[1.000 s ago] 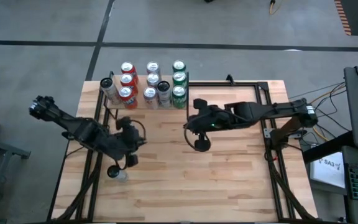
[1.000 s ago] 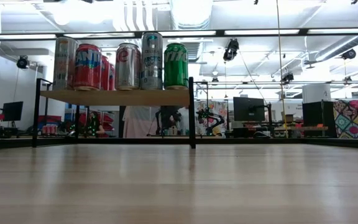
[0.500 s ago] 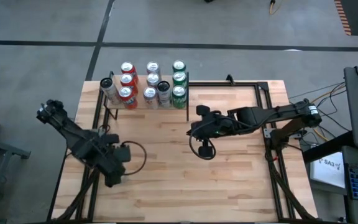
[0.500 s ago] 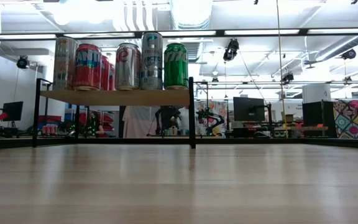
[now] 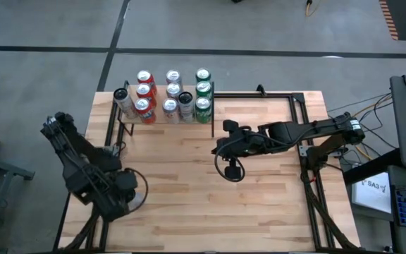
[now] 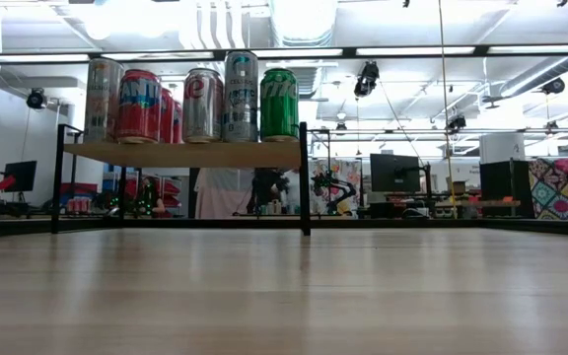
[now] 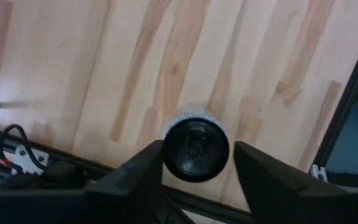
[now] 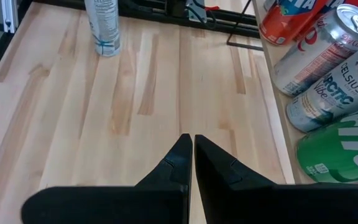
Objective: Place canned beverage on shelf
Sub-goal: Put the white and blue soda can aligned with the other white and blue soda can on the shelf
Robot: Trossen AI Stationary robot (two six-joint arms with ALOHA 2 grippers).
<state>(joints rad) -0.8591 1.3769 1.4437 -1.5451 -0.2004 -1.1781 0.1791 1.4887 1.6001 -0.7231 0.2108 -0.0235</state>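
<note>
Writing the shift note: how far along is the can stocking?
Done: a cluster of colourful metal cans stands on the small light-wood shelf. In hand: the left tool is open over a slim white-and-blue can upright on the plank tabletop, not gripped yet. Left: grip, carry, set on shelf. The right tool waits shut mid-table.

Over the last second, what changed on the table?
The left gripper drew back toward the table's near left edge and partly opened above an upright can standing there. The right gripper shifted slightly, still shut and empty. The cans on the shelf stayed put.
</note>
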